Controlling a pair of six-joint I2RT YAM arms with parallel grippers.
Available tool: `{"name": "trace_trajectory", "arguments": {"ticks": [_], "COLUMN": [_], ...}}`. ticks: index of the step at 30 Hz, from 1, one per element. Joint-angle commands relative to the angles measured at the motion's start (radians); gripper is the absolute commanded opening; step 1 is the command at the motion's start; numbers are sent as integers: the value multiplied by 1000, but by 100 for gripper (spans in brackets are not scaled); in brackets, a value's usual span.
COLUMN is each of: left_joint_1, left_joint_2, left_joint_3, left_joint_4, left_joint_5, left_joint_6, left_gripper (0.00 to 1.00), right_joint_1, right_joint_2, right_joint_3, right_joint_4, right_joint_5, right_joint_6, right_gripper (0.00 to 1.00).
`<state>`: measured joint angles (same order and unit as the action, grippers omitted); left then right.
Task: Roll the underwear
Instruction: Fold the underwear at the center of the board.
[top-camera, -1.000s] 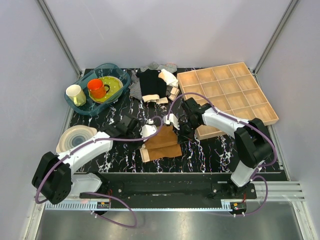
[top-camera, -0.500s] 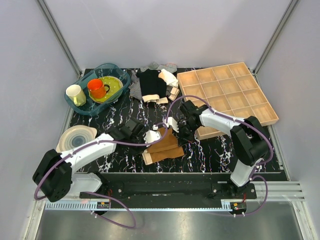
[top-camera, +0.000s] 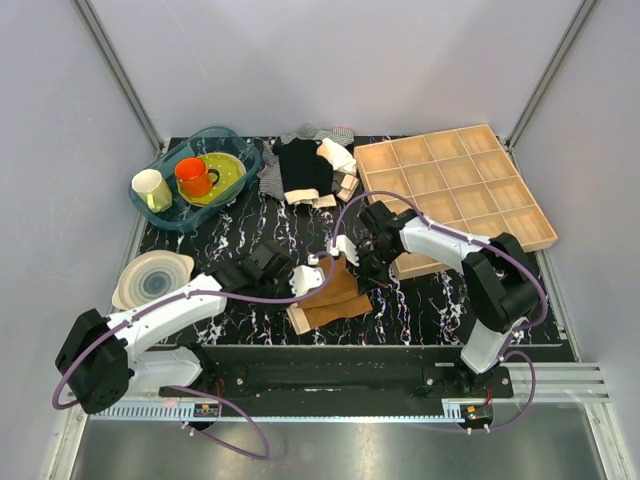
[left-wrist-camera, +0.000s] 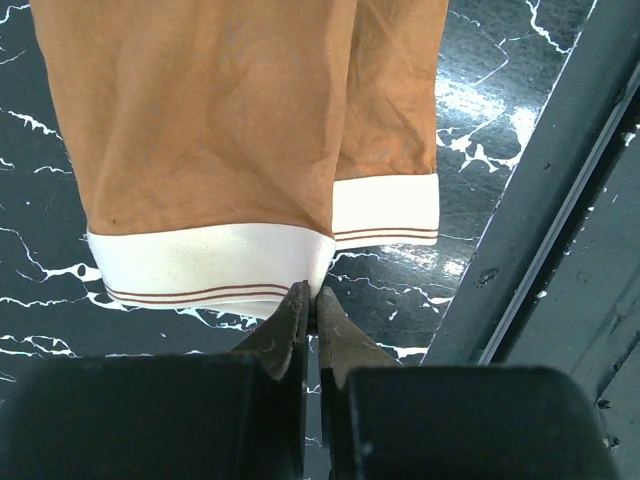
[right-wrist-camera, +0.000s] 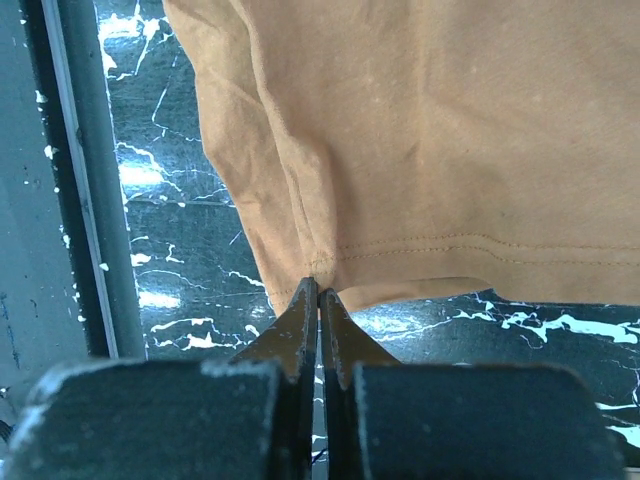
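The underwear (left-wrist-camera: 200, 110) is soft matt cloth; the black veined tabletop (left-wrist-camera: 490, 80) is glossy and smooth.

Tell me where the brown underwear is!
Top view: the underwear sits at the front middle of the table, held by the left gripper and right gripper.

Top view: bright, even, diffuse light from overhead. Shadows under the arms are soft and short, and focus is sharp throughout. The glossy table (top-camera: 420, 300) shows faint sheen only.

Left wrist view: white glare lies on the table right of the underwear (left-wrist-camera: 220, 130), whose weave is crisp. The left gripper (left-wrist-camera: 312, 292) body is dark and soft.

Right wrist view: glare streaks at left. The right gripper (right-wrist-camera: 318, 285) is underexposed and blurred.
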<state>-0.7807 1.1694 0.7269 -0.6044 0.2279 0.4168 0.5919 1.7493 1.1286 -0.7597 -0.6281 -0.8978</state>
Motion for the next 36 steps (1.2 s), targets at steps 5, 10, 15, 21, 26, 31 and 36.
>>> {"name": "trace_trajectory", "arguments": {"ticks": [5,10,15,21,26,31,36], "left_joint_1": [-17,-29,-55,-106,-153,-187,-200], "left_joint_2": [-56,-62,-37,27,99,167,196], "left_joint_3": [22,20,26,43,63,78,91], "left_joint_4": [-1,6,6,6,8,26,34], "left_joint_5": [-12,8,22,28,19,4,2], "left_joint_6": [-13,-10,-10,-16,-32,-62,-84], "left_gripper": [4,5,5,6,6,6,8], "right_joint_1": [-41,-55,-63,-67,-67,-67,-67], "right_joint_2": [-83,-76,-63,-45,-10,9,21], "right_joint_3": [23,20,16,11,17,14,8], "right_joint_4": [-46,-62,-79,-93,-109,-112,-113], "right_joint_5": [-33,-41,-42,-35,-15,8,30], "right_joint_6": [-30,-44,-58,-64,-69,-70,-73], "right_gripper": [2,2,3,3,4,5,6]}}
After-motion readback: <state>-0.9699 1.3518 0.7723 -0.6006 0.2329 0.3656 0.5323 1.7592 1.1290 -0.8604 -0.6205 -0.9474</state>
